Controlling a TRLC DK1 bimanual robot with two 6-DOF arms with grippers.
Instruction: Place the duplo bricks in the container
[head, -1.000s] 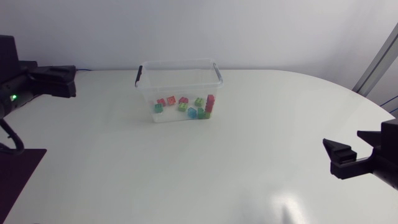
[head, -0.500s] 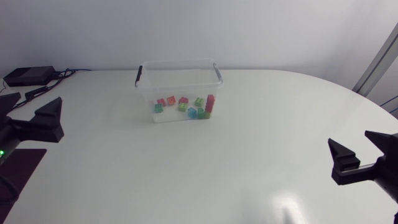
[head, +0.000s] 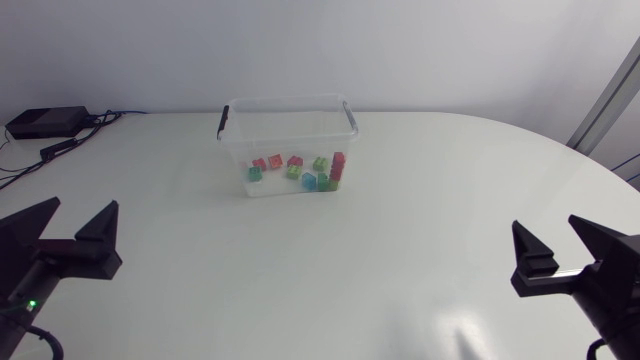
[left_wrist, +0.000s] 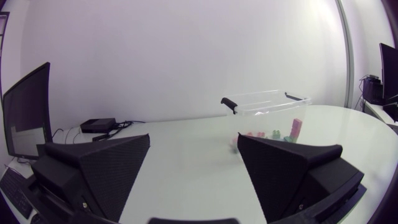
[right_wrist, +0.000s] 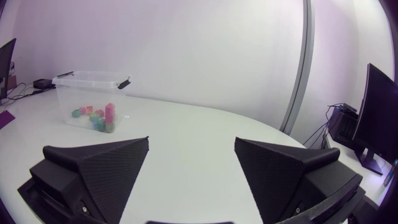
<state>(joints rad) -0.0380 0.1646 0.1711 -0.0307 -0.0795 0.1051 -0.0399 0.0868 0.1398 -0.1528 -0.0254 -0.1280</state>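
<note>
Head view: duplo bricks (head: 295, 168) lie in container (head: 290, 101), well ahead of left gripper (head: 78, 208) and right gripper (head: 546, 226), both spread, empty; judged done, park clear.

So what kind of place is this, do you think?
Probably a robotics lab bench: the left gripper and right gripper are open at a white table, and a clear container of coloured bricks stands on it like practice material.

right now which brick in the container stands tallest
The pink-red brick at the container's right end: it rises as a column, while the other bricks sit low.
</note>
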